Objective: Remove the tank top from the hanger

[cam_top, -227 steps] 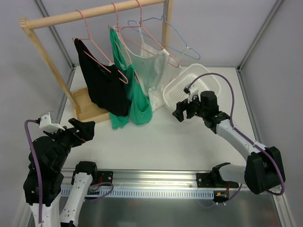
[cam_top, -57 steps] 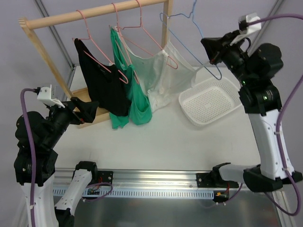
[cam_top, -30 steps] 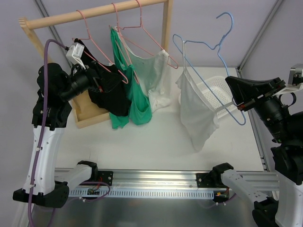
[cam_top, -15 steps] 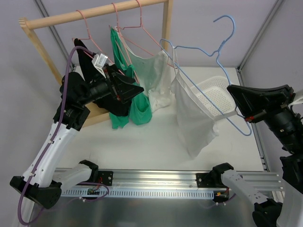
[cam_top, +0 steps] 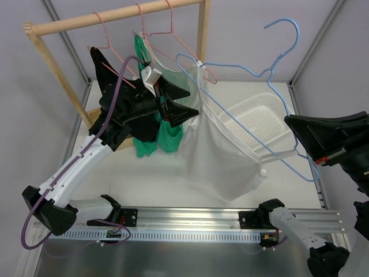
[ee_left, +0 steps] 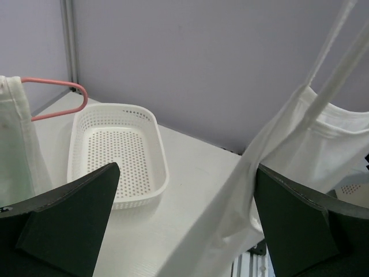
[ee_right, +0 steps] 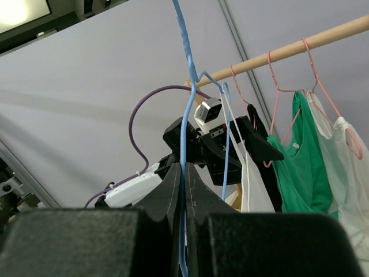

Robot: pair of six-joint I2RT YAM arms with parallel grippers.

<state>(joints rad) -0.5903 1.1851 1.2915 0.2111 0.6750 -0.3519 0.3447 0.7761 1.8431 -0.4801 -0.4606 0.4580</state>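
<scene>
Right gripper [ee_right: 183, 173] clamped on blue hanger [ee_right: 184, 133]; left gripper [cam_top: 186, 103] wide open beside tank top [cam_top: 222, 161]. Risk: could miss the strap, twisting the hanger.

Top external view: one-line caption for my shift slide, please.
Shut right gripper holds the blue hanger with the white tank top aloft; open left gripper faces its straps.
</scene>
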